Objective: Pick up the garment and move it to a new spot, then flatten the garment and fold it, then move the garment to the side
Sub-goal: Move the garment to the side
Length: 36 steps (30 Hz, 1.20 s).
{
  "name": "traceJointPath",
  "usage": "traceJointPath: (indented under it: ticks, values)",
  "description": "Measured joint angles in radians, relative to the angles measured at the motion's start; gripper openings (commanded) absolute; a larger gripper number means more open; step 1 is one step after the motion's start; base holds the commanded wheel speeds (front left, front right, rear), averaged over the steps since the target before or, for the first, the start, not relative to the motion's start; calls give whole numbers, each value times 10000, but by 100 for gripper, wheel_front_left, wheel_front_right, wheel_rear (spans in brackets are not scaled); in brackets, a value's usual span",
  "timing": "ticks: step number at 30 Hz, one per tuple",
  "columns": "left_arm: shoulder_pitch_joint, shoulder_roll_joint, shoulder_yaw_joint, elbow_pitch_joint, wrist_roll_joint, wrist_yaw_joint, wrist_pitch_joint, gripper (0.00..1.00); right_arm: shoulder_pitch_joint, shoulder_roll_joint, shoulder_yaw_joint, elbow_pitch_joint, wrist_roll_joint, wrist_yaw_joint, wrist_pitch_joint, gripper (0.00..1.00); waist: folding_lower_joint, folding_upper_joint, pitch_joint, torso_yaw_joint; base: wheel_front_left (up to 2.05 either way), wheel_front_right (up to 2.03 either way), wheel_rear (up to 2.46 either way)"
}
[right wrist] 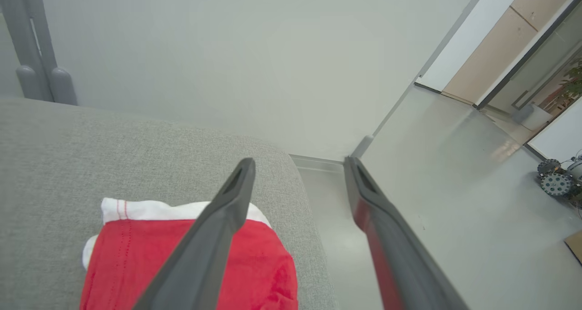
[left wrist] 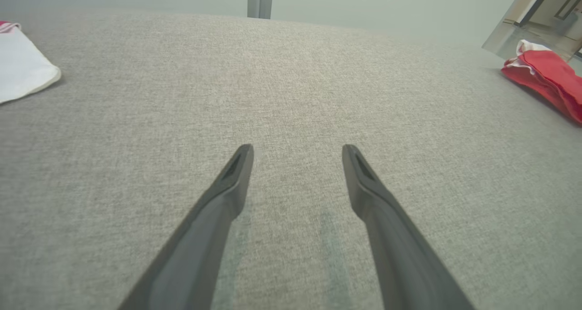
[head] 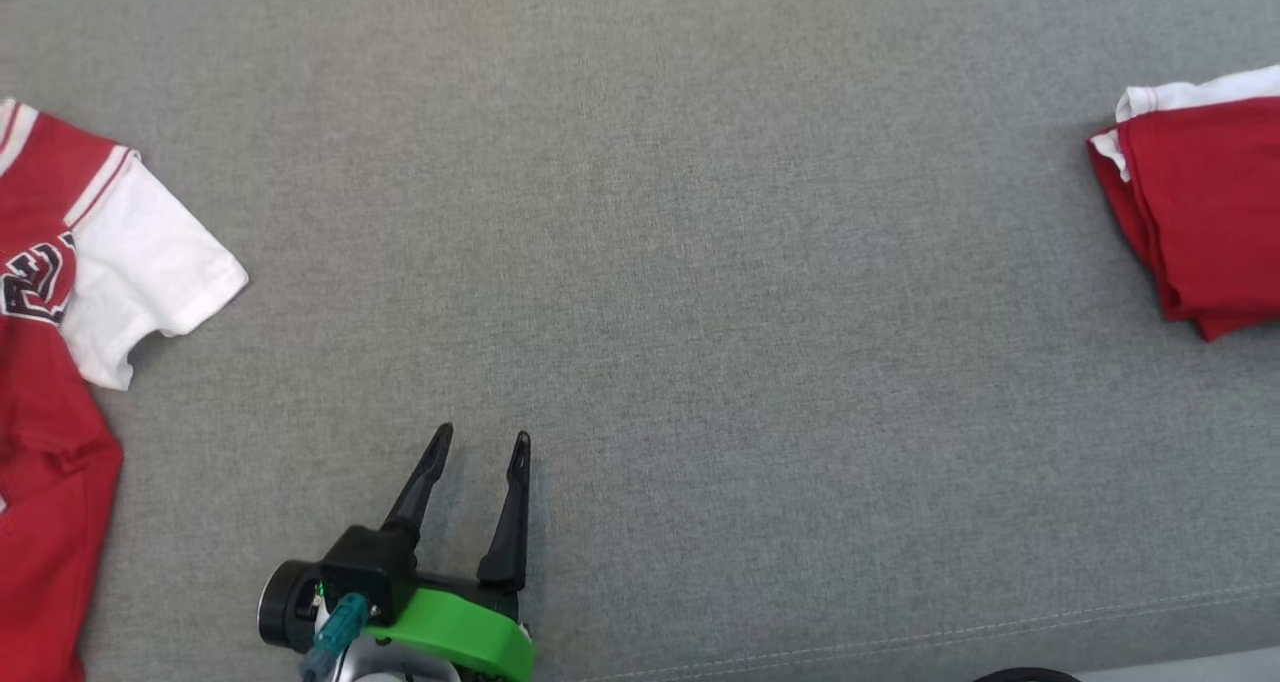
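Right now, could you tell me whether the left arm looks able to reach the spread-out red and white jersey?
Probably yes. The left claw hangs open over bare grey cushion, and nothing lies between it and the jersey, whose white sleeve is the nearest part, off to its left.

The bench (head: 700, 262) is covered in coarse grey woven cloth, matt all over. The folded garment (head: 1210, 212) is soft red and white knit cloth. The fingers (left wrist: 218, 219) are dull dark plastic, the green bracket (head: 470, 632) a shinier plastic. The floor (right wrist: 445, 164) gleams, smooth and pale.
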State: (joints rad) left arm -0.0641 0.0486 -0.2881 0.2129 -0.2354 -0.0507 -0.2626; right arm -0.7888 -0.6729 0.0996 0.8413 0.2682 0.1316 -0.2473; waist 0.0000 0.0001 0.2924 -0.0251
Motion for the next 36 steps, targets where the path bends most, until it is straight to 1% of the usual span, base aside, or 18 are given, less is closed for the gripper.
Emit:
traceJointPath:
  ticks: [4, 6, 8, 9, 13, 15, 16, 18, 19, 23, 27, 36]
  values:
    - [337, 0, 309, 48, -98, 71, 0, 100, 1941, 374, -744, -1781, -153, 0, -140, 100, 0, 0, -744, 91, 0, 0, 0]
    - [423, 0, 485, 105, -100, 69, 0, 100, 3047, 782, -1329, -2886, -374, -2, -144, 100, 0, 0, -1073, 167, 0, 0, 0]
    - [474, 0, 686, 150, -100, 67, 0, 100, 4153, 1438, -1981, -4059, -677, -2, -148, 100, 0, 0, -1372, 267, 0, 0, 0]
    - [474, 0, 686, 150, -100, 67, 0, 100, 4153, 1438, -1981, -4059, -677, -2, -148, 100, 0, 0, -1372, 267, 0, 0, 0]
    - [518, 2, 1108, 221, -65, 48, 0, 100, 6193, 3143, -2663, -5923, -1350, -2, -155, 100, 0, 0, -1837, 552, 0, 0, 0]
    - [548, 4, 1290, 326, 0, -25, 0, 100, 6991, 3758, -2698, -6383, -1703, -2, -155, 100, 0, 0, -2018, 719, 0, 0, 0]
    - [556, 2, 1352, 397, 17, -36, 0, 100, 7355, 3981, -2660, -6520, -1868, -2, -155, 100, 0, 0, -2101, 808, 0, 0, 0]
    - [582, 0, 1511, 562, 109, -102, 0, 100, 7826, 4623, -2685, -6606, -1839, -2, -153, 100, 0, 0, -2255, 976, 0, 0, 0]
    - [586, 2, 1597, 658, 132, -123, 0, 100, 8012, 4826, -2550, -6644, -1868, -2, -155, 100, 0, -1, -2329, 1051, 0, 0, 0]
    - [658, 2, 2017, 980, 265, -171, 0, 100, 8493, 5340, -2282, -6786, -2121, 0, -155, 100, 0, 0, -2620, 1266, 0, 0, 0]
    - [757, 2, 2470, 1310, 261, -249, 0, 100, 8948, 5862, -2295, -6778, -2318, -2, -155, 100, 0, 0, -2860, 1391, 0, 0, 0]
    - [912, 2, 2844, 1505, 167, -332, 0, 100, 9206, 6153, -1992, -6671, -2545, -2, -155, 100, 0, 0, -3020, 1226, 0, 0, 0]
